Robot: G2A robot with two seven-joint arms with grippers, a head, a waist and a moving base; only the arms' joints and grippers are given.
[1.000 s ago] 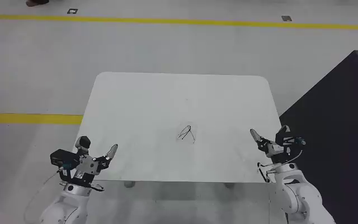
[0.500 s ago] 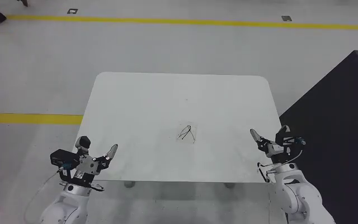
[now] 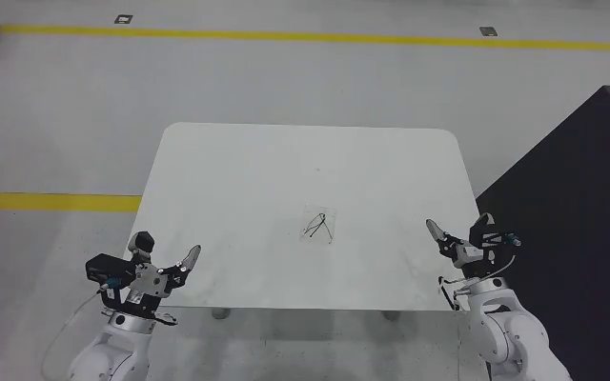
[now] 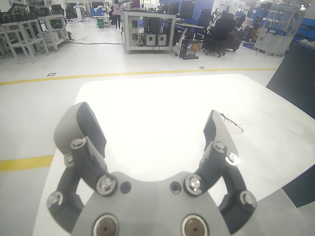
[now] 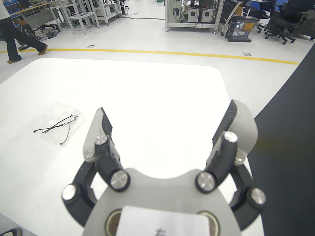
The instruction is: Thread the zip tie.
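Thin black zip ties (image 3: 318, 227) lie crossed on a small clear plastic sheet near the middle of the white table (image 3: 286, 171). They show as black strands in the right wrist view (image 5: 57, 125) and in the left wrist view (image 4: 231, 121). My left gripper (image 3: 168, 254) hangs open at the table's near left corner, well away from the ties, with nothing between its fingers (image 4: 87, 126). My right gripper (image 3: 457, 233) stands open by the near right edge, also apart from the ties and holding nothing.
A black panel (image 3: 562, 190) stands close along the table's right side. Yellow floor lines (image 3: 286, 36) run beyond and left of the table. Workbenches and chairs (image 4: 219, 33) stand far off in the room.
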